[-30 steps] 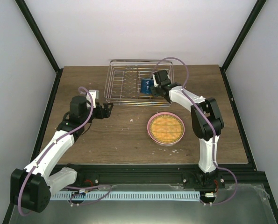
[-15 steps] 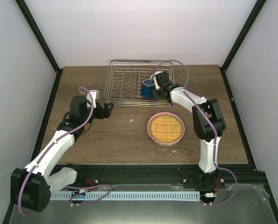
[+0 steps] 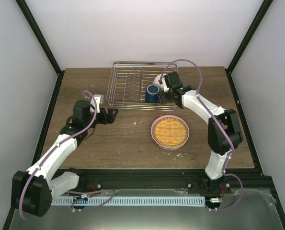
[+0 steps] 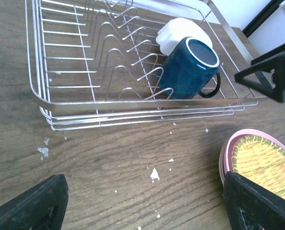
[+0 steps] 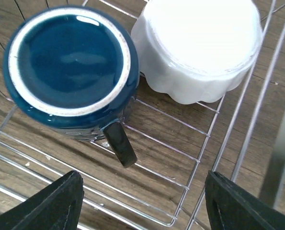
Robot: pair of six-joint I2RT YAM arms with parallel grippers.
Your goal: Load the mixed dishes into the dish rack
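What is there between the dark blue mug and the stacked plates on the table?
Only the dish rack's front wire wall, then bare table with small white crumbs; the left wrist view shows it.

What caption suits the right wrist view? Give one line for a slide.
Base-up dark blue mug and white scalloped bowl sit side by side in the dish rack, beneath the open right tool.
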